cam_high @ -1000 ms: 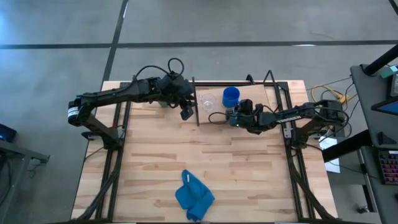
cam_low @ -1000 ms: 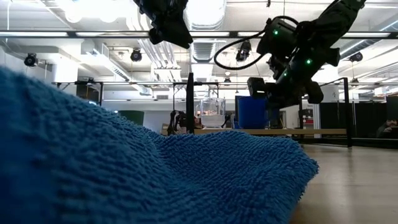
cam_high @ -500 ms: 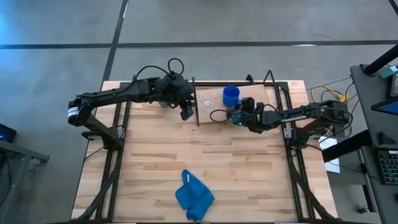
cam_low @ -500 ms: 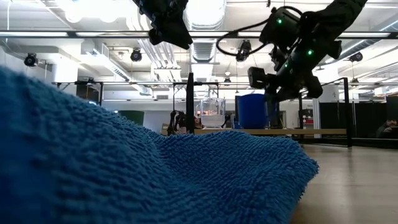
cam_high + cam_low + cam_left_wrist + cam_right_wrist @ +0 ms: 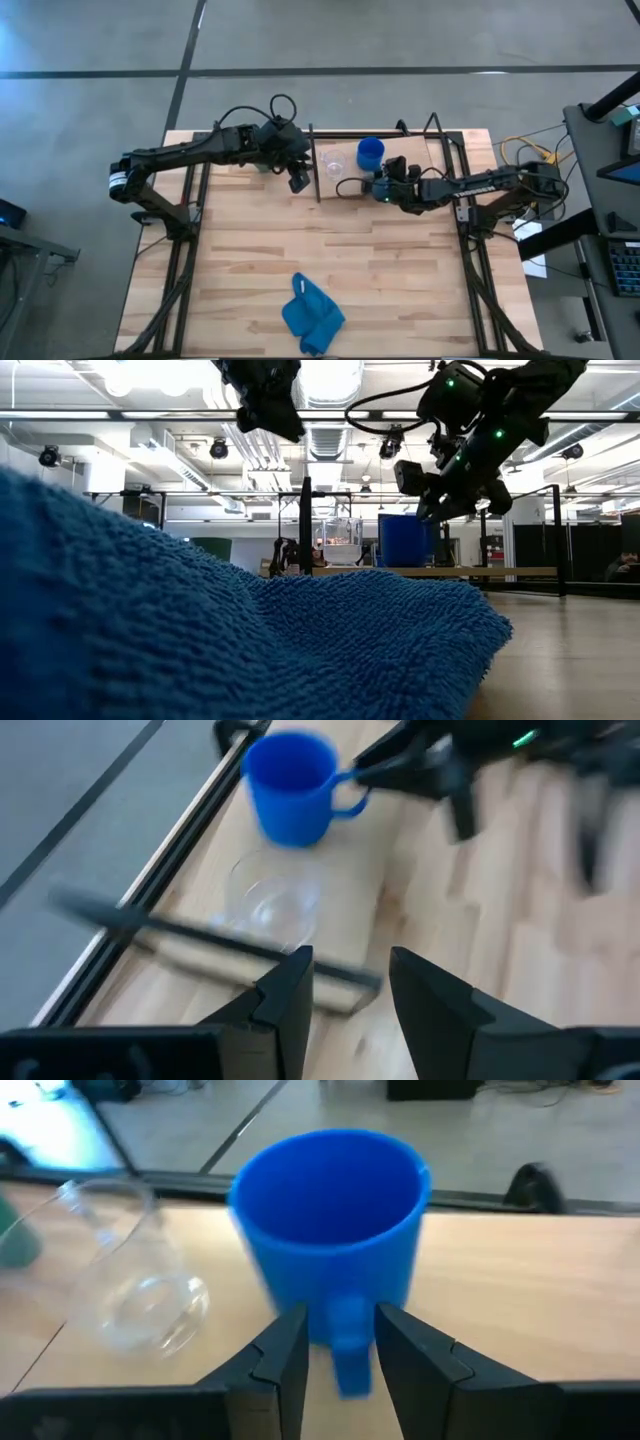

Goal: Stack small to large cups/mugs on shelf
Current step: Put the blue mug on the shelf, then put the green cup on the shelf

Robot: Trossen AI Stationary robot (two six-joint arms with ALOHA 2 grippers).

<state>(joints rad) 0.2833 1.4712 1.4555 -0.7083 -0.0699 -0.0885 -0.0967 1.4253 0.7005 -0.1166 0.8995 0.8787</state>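
Observation:
The bright blue mug [image 5: 371,153] stands upright on the pale shelf board [image 5: 400,150], its handle toward the table's near edge. The clear cup [image 5: 333,162] stands on its base to the mug's left. Only a green patch [image 5: 14,1245] of the dark green cup shows, beyond the clear cup [image 5: 130,1285]. My right gripper [image 5: 377,186] hangs open just near of the mug; in its wrist view the handle [image 5: 346,1342] shows between its fingers. My left gripper [image 5: 299,183] hovers open, high beside the shelf's left end, facing the clear cup [image 5: 275,905].
A black upright rod [image 5: 316,165] marks the shelf's left end, and black rails run along the table's far and side edges. A crumpled blue cloth [image 5: 312,315] lies near the table's near edge and fills the low view's foreground [image 5: 200,640]. Bare planks lie between.
My right gripper has risen slightly beside the blue mug, as the low view shows. The mug has stayed upright on the shelf.

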